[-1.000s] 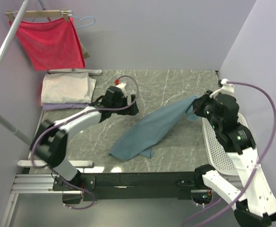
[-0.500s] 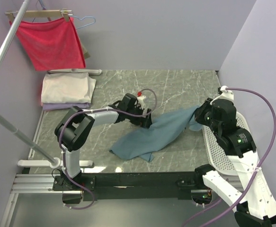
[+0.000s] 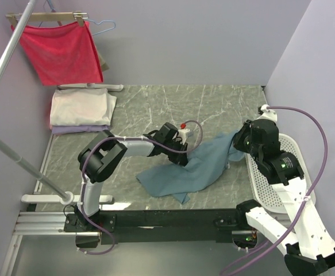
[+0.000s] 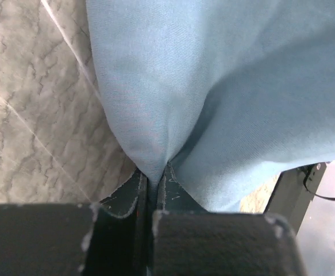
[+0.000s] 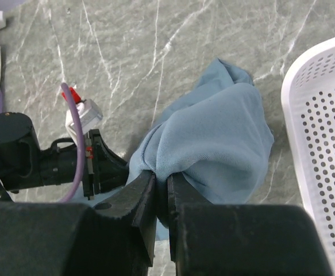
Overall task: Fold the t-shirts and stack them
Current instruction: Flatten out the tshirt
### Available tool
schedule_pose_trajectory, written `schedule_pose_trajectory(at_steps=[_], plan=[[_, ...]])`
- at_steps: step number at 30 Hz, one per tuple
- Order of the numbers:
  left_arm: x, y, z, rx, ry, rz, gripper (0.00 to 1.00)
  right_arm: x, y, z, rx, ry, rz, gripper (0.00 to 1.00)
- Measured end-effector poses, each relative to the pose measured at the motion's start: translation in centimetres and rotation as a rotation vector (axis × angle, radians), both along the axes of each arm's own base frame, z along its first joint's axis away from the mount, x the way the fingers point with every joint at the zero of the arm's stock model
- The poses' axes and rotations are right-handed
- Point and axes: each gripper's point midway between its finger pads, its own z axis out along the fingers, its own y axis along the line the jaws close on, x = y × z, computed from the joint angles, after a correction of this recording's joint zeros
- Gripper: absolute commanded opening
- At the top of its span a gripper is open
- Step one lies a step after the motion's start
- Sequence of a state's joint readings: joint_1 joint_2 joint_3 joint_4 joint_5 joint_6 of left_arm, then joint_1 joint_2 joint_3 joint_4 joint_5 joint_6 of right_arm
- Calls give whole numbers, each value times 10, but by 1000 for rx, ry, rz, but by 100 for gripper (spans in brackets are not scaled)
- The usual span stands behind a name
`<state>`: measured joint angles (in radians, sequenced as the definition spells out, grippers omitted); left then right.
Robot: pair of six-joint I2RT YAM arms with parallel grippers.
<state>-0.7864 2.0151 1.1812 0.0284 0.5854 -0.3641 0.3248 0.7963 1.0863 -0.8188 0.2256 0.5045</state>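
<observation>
Near the middle of the tabletop (image 3: 213, 106), reaching toward its right edge, we see the dusty teal-blue t-shirt (image 3: 184, 172) lying unfolded and rumpled. It forms a long band of cloth running from close to the near edge up to the right edge. We have the left gripper (image 3: 181, 156) low on the shirt's far edge, near the middle of its length. The left wrist view shows its jaws pressed together with a peak of teal fabric pinched between them, the cloth fanning away over the grey marbled surface. The right gripper (image 3: 240, 140) holds the far right end of the same shirt, just beside the white perforated basket (image 3: 282, 184) that sits along the right edge. The right wrist view shows its jaws closed on a bunched fold, with the rest of that end gathered into a soft heap beyond them. At the far left corner we find the folded shirts stacked: a cream-white t-shirt (image 3: 80, 107) on top of a pale lavender t-shirt (image 3: 75, 129), of which only a thin edge shows. Behind that stack a red cloth (image 3: 61, 52) hangs from a wooden hanger (image 3: 46, 17) against the wall, well apart from both arms.
</observation>
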Motion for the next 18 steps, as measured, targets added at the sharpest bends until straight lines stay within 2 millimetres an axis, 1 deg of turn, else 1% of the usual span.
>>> schedule_pose_trajectory(at_steps=[3,5,7,8,10,11,12,13,14,15,16,17,18], plan=[[5,2,0,34,-19,29,1,3,0,2,-1,-11,-3,15],[13,10,6,87,-60,83,1,6,-1,2,-10,-15,-7,15],[25,25,19,134,-105,149,1,11,-1,1,-25,-15,-9,16],[34,37,33,157,-138,198,1,14,-1,1,-30,-15,-9,17],[53,61,70,168,-222,298,1,21,0,0,-44,-14,-8,17],[63,76,95,168,-279,360,1,25,1,0,-52,-14,-6,17],[73,96,131,151,-355,437,1,29,2,-1,-59,-15,-3,17],[80,113,162,130,-422,507,1,33,3,-2,-63,-11,3,17],[84,128,188,110,-477,567,1,36,5,-3,-66,-7,9,17],[85,144,221,76,-541,635,1,40,7,-3,-67,-6,16,17],[82,156,243,49,-583,678,1,45,10,-4,-66,-4,24,16],[76,165,264,14,-616,713,1,50,14,-6,-64,0,36,15],[71,170,274,-10,-630,725,1,53,18,-10,-62,10,50,14]])
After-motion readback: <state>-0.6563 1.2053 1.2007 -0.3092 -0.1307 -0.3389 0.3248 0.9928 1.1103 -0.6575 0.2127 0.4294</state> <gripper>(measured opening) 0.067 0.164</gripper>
